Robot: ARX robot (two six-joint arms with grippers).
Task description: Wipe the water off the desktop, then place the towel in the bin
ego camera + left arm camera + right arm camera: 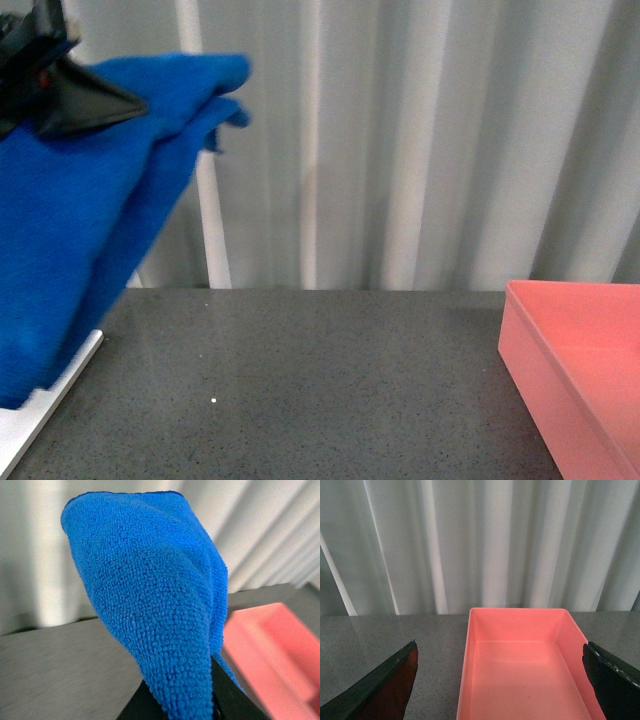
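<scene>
Desktop: dark grey, speckled, carries the bin.
Towel: bright blue, raised off desktop, well apart from bin.
Left gripper: clamped on towel.
Bin: salmon pink.
Right gripper: fingers spread wide, held back in front of bin.
Tray: white, below towel, well apart from bin.
Curtain: pale, pleated, behind bin.
</scene>
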